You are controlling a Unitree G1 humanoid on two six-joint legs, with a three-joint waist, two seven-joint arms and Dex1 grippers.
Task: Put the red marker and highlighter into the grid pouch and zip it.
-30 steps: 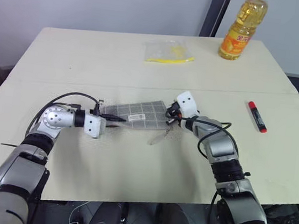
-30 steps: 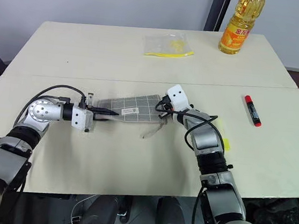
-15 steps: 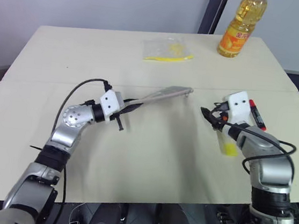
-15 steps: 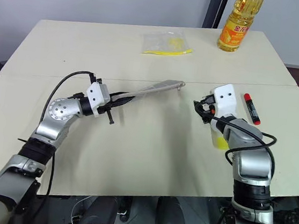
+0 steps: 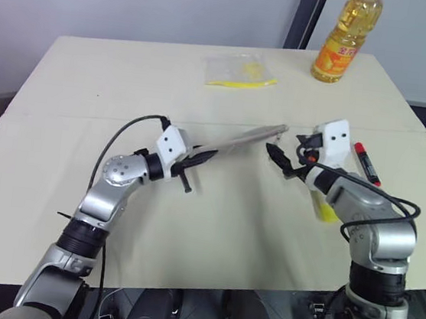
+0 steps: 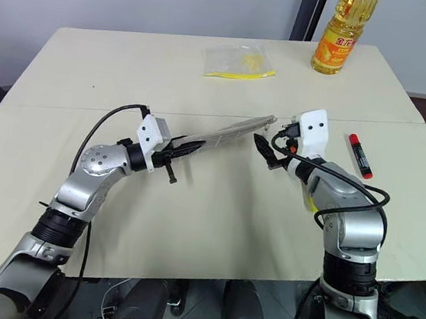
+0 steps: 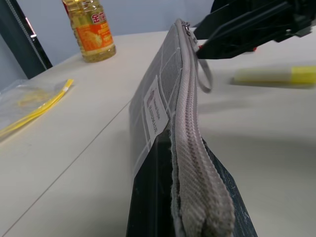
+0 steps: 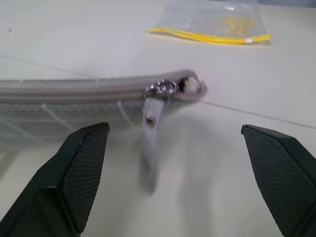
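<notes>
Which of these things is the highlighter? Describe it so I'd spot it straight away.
Start at the oil bottle on the table's far right corner and come toward the robot, past the red marker. The highlighter lies flat on the table just beyond, partly behind the right arm. It is broad and pale with a bright yellow end, unlike the slim black, red-capped marker.

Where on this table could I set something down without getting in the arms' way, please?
The near strip of the table between the two arms is bare, as is the far left corner beside the clear bag. It is crowded mid-table, where the raised grid pouch meets the right tool, with highlighter and red marker beyond.
</notes>
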